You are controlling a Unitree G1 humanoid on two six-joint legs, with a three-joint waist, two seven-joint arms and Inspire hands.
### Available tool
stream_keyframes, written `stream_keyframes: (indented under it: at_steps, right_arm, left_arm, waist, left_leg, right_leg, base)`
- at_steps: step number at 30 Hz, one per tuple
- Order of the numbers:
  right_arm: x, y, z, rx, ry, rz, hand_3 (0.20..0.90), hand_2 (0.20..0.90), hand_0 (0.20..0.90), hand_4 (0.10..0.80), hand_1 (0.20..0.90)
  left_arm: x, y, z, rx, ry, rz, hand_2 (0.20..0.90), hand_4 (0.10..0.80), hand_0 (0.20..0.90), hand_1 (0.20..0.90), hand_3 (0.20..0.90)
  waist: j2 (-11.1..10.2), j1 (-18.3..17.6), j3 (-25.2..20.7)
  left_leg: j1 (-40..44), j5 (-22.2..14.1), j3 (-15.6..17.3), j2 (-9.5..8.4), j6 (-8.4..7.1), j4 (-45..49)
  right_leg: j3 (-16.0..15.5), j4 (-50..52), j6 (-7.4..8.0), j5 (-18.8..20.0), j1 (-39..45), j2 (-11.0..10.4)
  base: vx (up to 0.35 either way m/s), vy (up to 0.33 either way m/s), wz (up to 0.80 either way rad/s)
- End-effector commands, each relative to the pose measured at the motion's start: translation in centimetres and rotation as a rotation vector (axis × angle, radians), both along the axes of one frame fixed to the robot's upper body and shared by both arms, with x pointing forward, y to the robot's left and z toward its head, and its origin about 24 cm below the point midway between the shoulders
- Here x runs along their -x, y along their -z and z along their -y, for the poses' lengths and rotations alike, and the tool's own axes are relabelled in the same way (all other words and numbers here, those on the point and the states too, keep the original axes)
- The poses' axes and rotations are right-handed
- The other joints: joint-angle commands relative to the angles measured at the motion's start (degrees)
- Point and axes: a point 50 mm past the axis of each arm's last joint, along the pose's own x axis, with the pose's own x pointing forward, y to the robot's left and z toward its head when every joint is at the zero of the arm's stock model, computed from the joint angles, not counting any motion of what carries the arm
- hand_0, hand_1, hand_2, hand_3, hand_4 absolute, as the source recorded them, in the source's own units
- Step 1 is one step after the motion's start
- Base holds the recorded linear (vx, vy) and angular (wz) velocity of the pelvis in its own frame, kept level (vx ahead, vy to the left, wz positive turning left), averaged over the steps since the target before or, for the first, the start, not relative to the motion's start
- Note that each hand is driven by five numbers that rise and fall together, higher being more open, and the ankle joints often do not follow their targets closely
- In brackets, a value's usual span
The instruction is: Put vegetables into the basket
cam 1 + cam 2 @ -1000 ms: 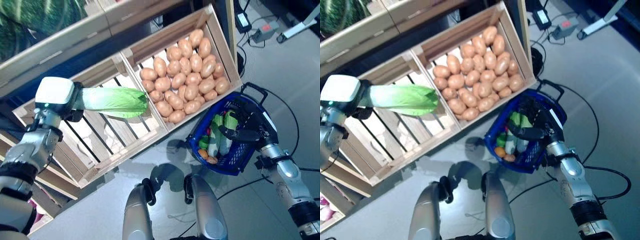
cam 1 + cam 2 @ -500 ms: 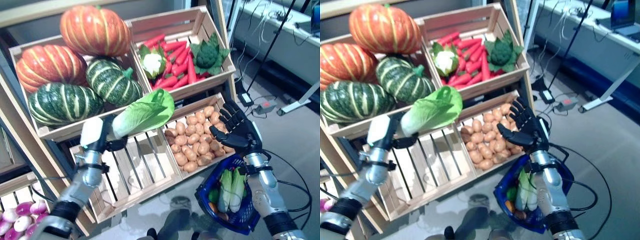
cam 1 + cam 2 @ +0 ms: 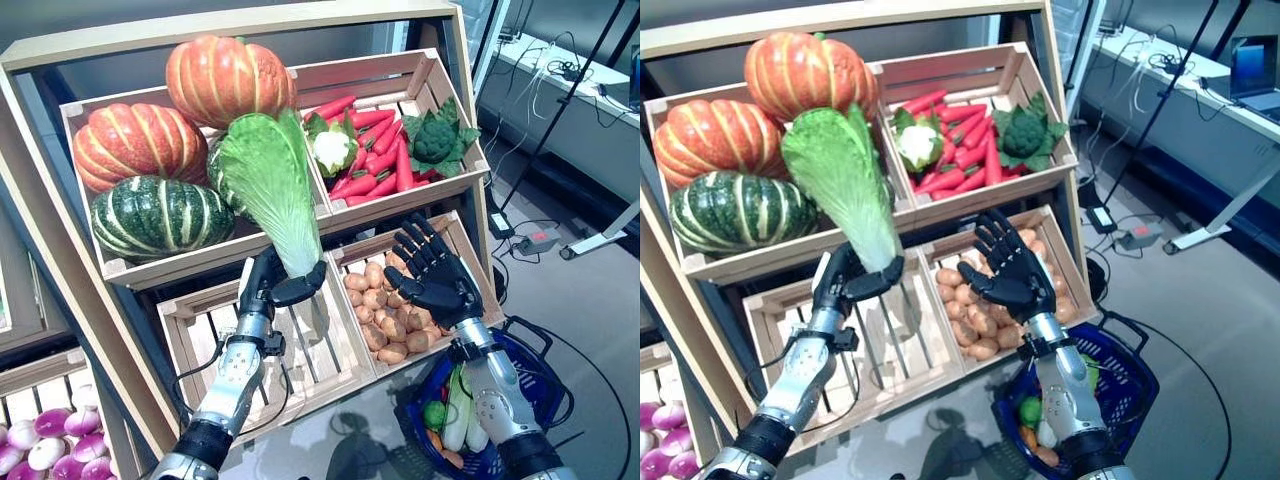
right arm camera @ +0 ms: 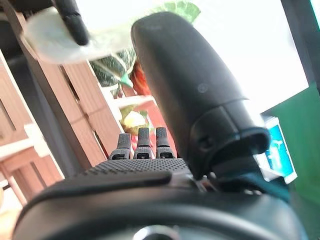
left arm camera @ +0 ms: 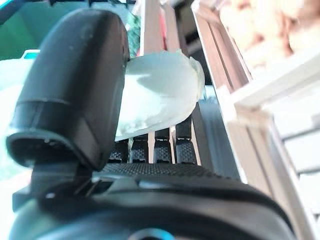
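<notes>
My left hand (image 3: pixel 268 287) is shut on the pale stem of a green leafy cabbage (image 3: pixel 268 183) and holds it upright in front of the wooden stand; the stem also shows in the left wrist view (image 5: pixel 157 97). My right hand (image 3: pixel 437 277) is open with its fingers spread, to the right of the cabbage stem and above the blue basket (image 3: pixel 537 372). The basket stands on the floor at the lower right and holds pale green cabbages (image 3: pixel 459 410), a round green vegetable (image 3: pixel 433 414) and small orange ones (image 3: pixel 452 458).
The wooden stand (image 3: pixel 140 265) with slanted crates fills the left and middle. A slatted crate (image 3: pixel 290 360) lies under my left hand, and a crate of potatoes (image 3: pixel 381 315) is behind my right hand. Grey floor (image 3: pixel 600 300) with cables and desk legs lies to the right.
The camera has shifted. My left hand has turned the cabbage from lying sideways to standing upright. My right hand has risen and is open above the basket.
</notes>
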Motion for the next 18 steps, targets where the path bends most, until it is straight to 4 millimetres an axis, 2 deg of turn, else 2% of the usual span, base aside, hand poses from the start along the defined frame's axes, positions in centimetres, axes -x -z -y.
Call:
stream_keyframes:
  at_steps: [1, 7, 18]
  right_arm:
    - [-1.0, -3.5, -0.6, -0.07, -0.106, 0.202, 0.9, 0.9, 0.9, 0.8, 0.9]
    - [-2.4, -6.6, -1.4, -0.106, -0.211, 0.29, 0.9, 0.9, 0.9, 0.8, 0.9]
    - [-4.0, -11.6, -1.1, -0.145, -0.277, 0.408, 0.9, 0.9, 0.9, 0.8, 0.9]
  left_arm:
    - [-1.3, -5.5, 1.3, 0.033, 0.119, 0.284, 0.3, 0.4, 0.3, 0.3, 0.3]
    - [-1.5, -4.9, 3.1, -0.064, 0.257, 0.242, 0.3, 0.4, 0.3, 0.3, 0.3]
    - [-1.2, -3.5, 3.7, -0.202, 0.371, 0.188, 0.3, 0.4, 0.3, 0.3, 0.3]
  waist:
    - [0.1, 0.4, -5.3]
    - [-0.6, 1.3, -5.2]
    - [-1.1, 1.9, -4.6]
  left_leg:
    - [-0.6, -2.3, -0.8, -1.5, 1.51, 0.3]
    - [0.1, -2.7, -1.7, -1.81, 1.66, -0.1]
    - [0.6, -2.9, -2.7, -1.97, 2.0, 0.1]
  right_leg:
    - [-0.6, -0.9, -3.66, 5.4, -3.2, 1.3]
    - [-0.8, -1.4, -3.61, 5.5, -2.2, 1.6]
    - [-0.8, 1.9, -4.03, 3.6, -2.5, 1.9]
  base:
    - [-0.017, -0.024, 0.04]
    - [-0.004, -0.019, 0.06]
    - [0.004, -0.003, 0.06]
